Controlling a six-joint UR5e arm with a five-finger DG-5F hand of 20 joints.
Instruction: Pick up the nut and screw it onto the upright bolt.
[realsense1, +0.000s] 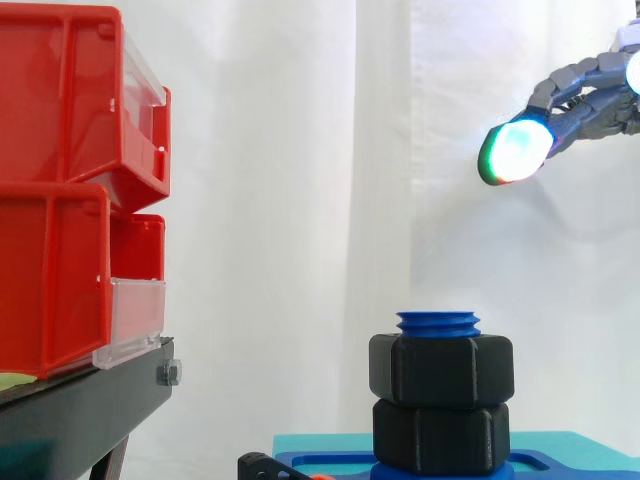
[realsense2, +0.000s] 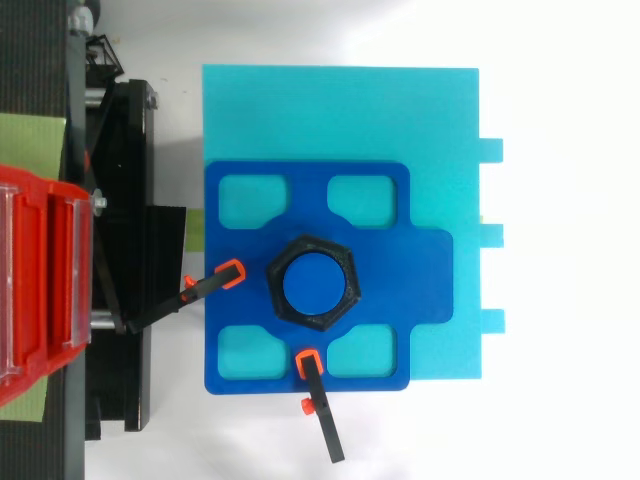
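The blue upright bolt stands on a dark blue base. Two black hexagonal nuts sit on it, one above the other. The upper nut lies just under the bolt's threaded top and the lower nut rests near the base. From above, the upper nut rings the bolt's round blue top. My hand hovers at the upper right of the side view, well above and to the right of the bolt. It is open, with nothing held, and one fingertip glows white-green.
Stacked red bins stand on a black stand at the left. The blue base lies on a cyan plate, held by two black clamps with orange tips. A white curtain hangs behind.
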